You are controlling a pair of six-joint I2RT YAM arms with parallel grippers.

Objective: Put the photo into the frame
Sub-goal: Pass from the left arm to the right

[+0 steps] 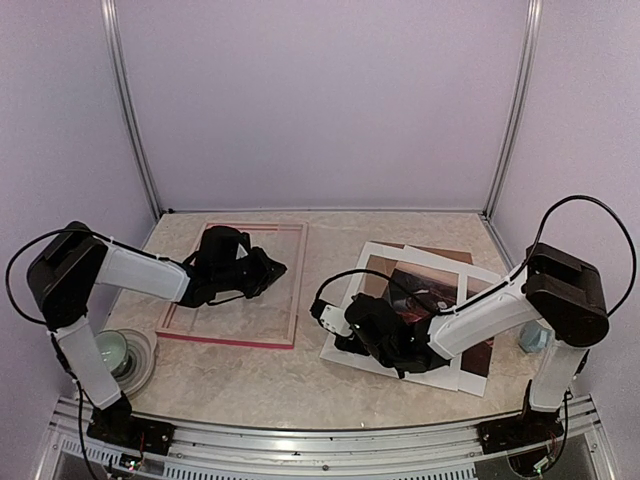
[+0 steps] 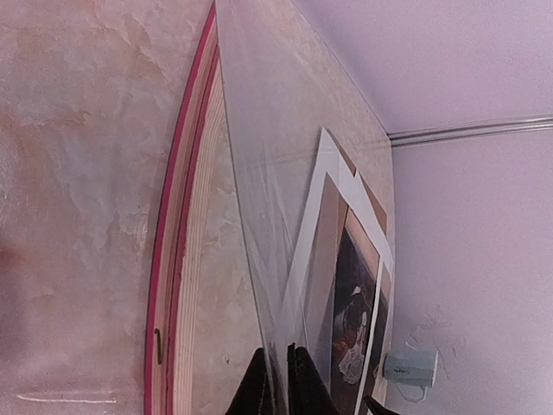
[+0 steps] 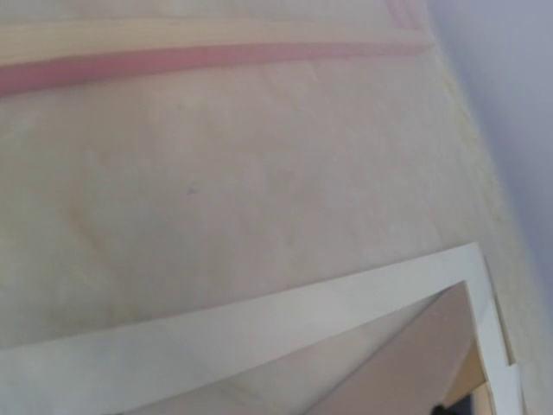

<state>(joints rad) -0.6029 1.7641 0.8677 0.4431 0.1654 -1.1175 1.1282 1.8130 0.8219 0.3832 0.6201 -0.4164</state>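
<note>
Step, by the look: frame (image 1: 230, 340) being opened up ahead of loading; photo not in yet. Frame flat on worktop (image 1: 250, 385), toward 9 o'clock. Left tool (image 2: 278, 382) pressed together on edge of clear pane (image 2: 259, 156); pane tilted, held edge raised above frame. Photo (image 1: 425, 292) at 3 o'clock of frame, well apart from it, lying under white mat (image 3: 259, 333), with brown board (image 1: 445, 255) showing at 12 o'clock corner of stack. Right tool (image 1: 332, 318) low over mat's 9 o'clock edge; spread or pinching, cannot tell, fingers not shown in own view. Next, probably: calls for a pinch on mat's thin edge and a slide clear without dragging photo, then photo carried toward 9 o'clock into frame. Also calls for pane held out of the way or parked first. Thin sheets flat on worktop, likely hard to get under.
</note>
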